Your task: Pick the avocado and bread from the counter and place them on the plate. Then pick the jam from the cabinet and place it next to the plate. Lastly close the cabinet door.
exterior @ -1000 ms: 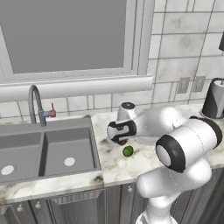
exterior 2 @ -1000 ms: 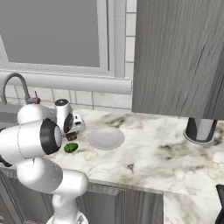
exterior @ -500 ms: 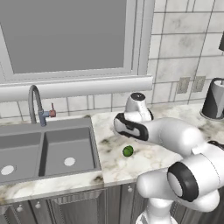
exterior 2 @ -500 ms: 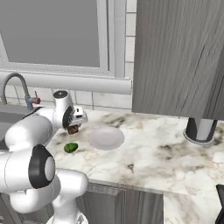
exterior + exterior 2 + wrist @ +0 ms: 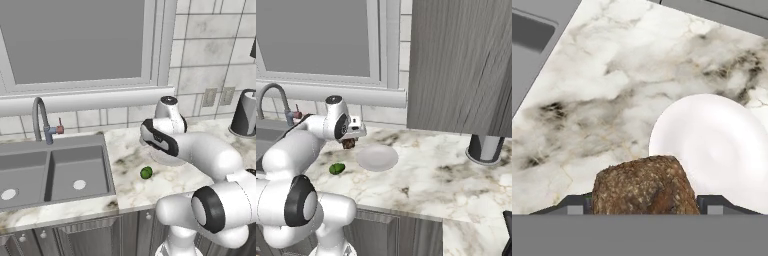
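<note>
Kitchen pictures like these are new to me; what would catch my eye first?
Probably the big white robot arm bending over the marbled counter, its gripper clamped on a dark brown lump of bread lifted beside the white plate. Next, the small glossy green avocado lying alone on the counter between the plate and the grey sink.

Bare counter (image 5: 446, 175) is seen all around the plate (image 5: 377, 157). The avocado (image 5: 337, 168) is left of the plate, apart. The dark canister (image 5: 484, 148) is far right of it.
</note>
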Motion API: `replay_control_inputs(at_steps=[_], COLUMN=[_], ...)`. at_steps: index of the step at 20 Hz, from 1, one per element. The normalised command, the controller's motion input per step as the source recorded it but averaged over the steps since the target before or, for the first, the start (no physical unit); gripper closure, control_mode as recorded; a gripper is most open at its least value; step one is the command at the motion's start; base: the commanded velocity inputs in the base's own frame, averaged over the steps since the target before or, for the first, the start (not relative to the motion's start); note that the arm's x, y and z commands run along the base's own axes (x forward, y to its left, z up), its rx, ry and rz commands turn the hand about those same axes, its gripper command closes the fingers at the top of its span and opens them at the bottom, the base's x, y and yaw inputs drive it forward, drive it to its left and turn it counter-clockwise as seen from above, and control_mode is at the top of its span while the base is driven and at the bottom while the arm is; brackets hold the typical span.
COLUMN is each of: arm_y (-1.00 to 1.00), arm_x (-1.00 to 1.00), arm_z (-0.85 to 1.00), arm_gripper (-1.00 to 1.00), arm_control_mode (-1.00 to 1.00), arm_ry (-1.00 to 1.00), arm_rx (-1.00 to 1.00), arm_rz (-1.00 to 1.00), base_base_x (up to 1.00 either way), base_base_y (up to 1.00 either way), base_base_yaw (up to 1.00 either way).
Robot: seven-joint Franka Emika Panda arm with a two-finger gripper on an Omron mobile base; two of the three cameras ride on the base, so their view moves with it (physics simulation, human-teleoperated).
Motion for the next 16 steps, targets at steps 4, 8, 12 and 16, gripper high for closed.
replay_control_inputs(at_steps=[4, 8, 12, 16], arm_y=[-0.5, -0.32, -0.18, -0.08], arm_x=[0.0, 0.0, 0.0, 0.04], arm_z=[0.0, 0.0, -0.01, -0.06], arm_gripper=[1.0, 1.0, 1.0, 1.0], arm_control_mode=[-1.0, -1.0, -1.0, -1.0], arm_ry=[0.0, 0.0, 0.0, 0.0], arm_rx=[0.0, 0.0, 0.0, 0.0], arm_rz=[-0.08, -0.02, 0.0, 0.0], base_base_x=[0.0, 0.0, 0.0, 0.0], base_base_y=[0.0, 0.0, 0.0, 0.0], base_base_yaw=[0.0, 0.0, 0.0, 0.0])
